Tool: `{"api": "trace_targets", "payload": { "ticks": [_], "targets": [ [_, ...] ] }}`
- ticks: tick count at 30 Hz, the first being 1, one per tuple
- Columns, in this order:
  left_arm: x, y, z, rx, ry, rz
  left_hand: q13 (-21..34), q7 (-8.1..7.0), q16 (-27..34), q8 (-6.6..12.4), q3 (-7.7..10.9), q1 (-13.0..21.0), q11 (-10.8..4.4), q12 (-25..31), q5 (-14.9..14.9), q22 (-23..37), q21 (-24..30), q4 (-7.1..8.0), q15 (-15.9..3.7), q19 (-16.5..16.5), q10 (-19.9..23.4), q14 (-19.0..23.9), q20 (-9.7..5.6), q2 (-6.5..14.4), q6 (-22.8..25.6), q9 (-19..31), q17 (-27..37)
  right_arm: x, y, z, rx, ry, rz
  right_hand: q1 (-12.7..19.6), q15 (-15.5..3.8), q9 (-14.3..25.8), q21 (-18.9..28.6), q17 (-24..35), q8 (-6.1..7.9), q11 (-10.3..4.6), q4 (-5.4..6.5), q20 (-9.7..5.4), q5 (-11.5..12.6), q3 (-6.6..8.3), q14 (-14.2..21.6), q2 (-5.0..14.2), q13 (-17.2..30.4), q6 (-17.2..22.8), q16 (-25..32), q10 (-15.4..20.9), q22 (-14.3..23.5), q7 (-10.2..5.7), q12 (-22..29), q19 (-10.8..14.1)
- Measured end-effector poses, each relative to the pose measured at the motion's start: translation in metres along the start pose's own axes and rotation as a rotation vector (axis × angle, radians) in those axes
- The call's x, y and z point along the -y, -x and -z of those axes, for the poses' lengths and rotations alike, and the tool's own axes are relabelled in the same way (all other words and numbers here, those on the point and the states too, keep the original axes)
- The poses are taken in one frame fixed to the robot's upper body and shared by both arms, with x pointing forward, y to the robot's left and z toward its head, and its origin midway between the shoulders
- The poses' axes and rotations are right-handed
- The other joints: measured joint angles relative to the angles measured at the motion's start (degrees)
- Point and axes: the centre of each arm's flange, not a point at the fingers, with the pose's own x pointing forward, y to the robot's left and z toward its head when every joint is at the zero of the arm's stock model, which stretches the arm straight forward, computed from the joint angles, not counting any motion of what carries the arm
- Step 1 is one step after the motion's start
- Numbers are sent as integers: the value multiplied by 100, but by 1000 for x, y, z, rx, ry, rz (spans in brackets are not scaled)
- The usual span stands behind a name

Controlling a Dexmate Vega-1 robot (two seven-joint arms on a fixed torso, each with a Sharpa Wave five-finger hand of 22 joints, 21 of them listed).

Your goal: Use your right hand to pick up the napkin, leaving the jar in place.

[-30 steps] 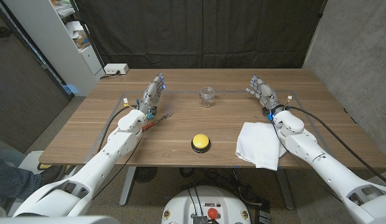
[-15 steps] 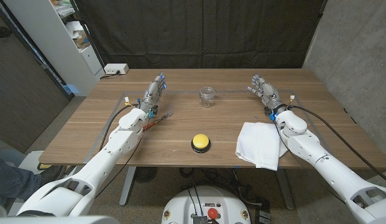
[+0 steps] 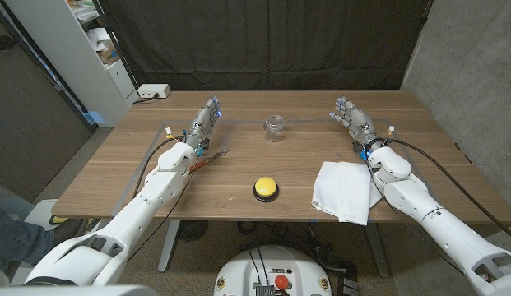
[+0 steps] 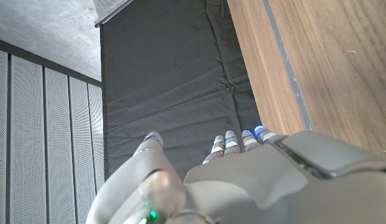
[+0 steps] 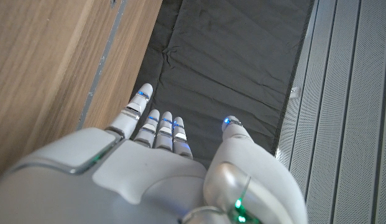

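Observation:
A white napkin (image 3: 343,188) lies crumpled near the table's front edge on the right. A small clear glass jar (image 3: 274,127) stands upright toward the back middle of the table. My right hand (image 3: 354,123) is open, fingers stretched toward the far edge, beyond the napkin and right of the jar, holding nothing. My left hand (image 3: 203,125) is open too, left of the jar, fingers extended. Both wrist views show the palm side of each hand, the right hand (image 5: 161,168) and the left hand (image 4: 242,177), with fingers straight against a black curtain.
A yellow button (image 3: 266,188) on a black base sits at the front middle, left of the napkin. A fork (image 3: 211,157) lies by my left forearm. A white power strip (image 3: 153,91) sits at the back left corner. Shelving stands left of the table.
My right hand has drifted slightly right and toward the far edge. The left hand, napkin and jar stay as they were.

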Motion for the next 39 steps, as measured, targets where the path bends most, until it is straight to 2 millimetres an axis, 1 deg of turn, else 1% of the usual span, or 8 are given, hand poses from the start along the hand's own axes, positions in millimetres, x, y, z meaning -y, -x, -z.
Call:
{"api": "trace_targets", "payload": {
  "ticks": [4,7,18,20,27,28,33,39],
  "targets": [
    [0,0,0,-2,-1,2,0,0,0,0,0,0,0,0,0,0,0,0,0,-31,0,0,31,0,0,0,0,1,2,-2,8,1,-4,0,0,0,0,0,0,0,0,0,0,0,0,0,0,0,0,0,0,0,0,0],
    [1,-1,0,-3,-2,3,0,0,0,0,0,0,0,0,0,0,0,0,0,-31,0,0,31,0,0,0,0,3,6,-4,15,6,-8,0,0,0,0,0,0,0,0,0,0,0,0,0,0,32,0,0,0,-32,0,0],
    [5,-4,-6,5,-6,17,1,0,0,0,-25,22,0,0,0,0,0,-25,0,-31,0,0,31,23,0,0,1,7,15,-10,34,18,-25,0,0,0,0,-27,0,-2,-24,0,0,-24,-1,0,-1,31,0,2,-1,-31,0,-1],
    [6,-4,-7,6,-8,20,1,0,0,0,-25,22,0,0,0,0,5,-24,0,-31,0,0,31,23,0,0,1,7,16,-11,38,20,-28,0,0,-1,0,-27,0,-30,-23,23,0,-24,-1,0,-1,40,0,30,-1,-40,0,22],
    [9,-4,-12,17,-12,30,-24,0,21,0,-25,22,0,0,0,0,22,-24,0,-31,1,0,31,23,0,0,1,7,16,-13,49,20,-35,0,0,-1,-38,-26,0,-30,-23,32,0,-24,-1,0,-1,62,0,30,-1,-62,0,31],
    [9,-4,-11,8,-11,32,-26,0,22,0,-25,22,0,0,0,0,22,-24,0,-31,1,0,31,23,0,0,1,8,21,-18,53,30,-42,0,0,-1,-39,-26,0,-20,-23,32,0,-24,-1,0,-1,62,0,40,-1,-62,0,31],
    [10,-2,-9,4,-9,33,-26,0,21,0,-8,22,-1,0,0,0,22,-41,0,-31,0,0,31,23,0,0,1,10,24,-19,54,37,-47,0,0,-1,-39,-26,0,1,-23,32,0,-24,-1,0,-1,62,0,61,-1,-62,0,31],
    [13,0,-7,1,-2,36,-26,0,21,-1,-8,45,-1,22,0,-1,22,-41,0,-19,1,0,86,45,0,0,1,11,27,-20,58,40,-49,0,-31,-1,-38,-26,0,1,-47,32,0,-48,31,0,-1,63,0,61,-1,-64,0,30]
  ]
}}
